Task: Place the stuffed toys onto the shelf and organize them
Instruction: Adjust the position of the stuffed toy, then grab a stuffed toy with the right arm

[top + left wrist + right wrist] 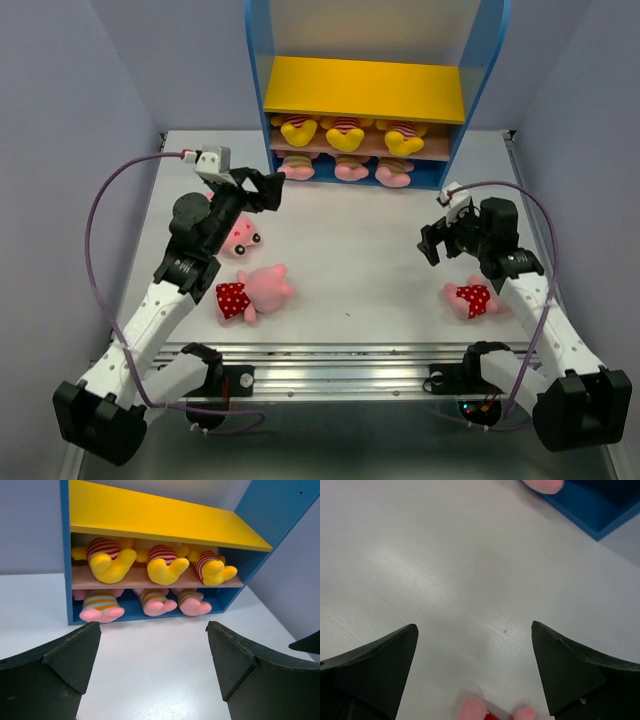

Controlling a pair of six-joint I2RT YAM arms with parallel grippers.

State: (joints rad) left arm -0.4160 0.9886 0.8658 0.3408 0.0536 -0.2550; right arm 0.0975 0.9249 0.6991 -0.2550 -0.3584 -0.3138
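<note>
The top view shows three red-dotted pigs on the table (pixel 350 260): one (pixel 242 238) partly hidden by the left arm (pixel 170 290), one (pixel 252 292) nearer, and one (pixel 470 298) beside the right arm (pixel 540 310). In the left wrist view the shelf (pixel 150 520) is seen holding three yellow bears (pixel 162 565) on its brown board (pixel 135 582) and three striped pigs (pixel 155 602) on its blue base (pixel 131 613). The left gripper (pixel 152 630) and right gripper (pixel 475 630) are spread wide, with nothing held.

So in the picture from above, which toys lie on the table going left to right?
Pig in the red dotted outfit → pig on the right side. A third pig peeks out from under the left arm, level with the first one left to right, so I can't give it a place.
</note>
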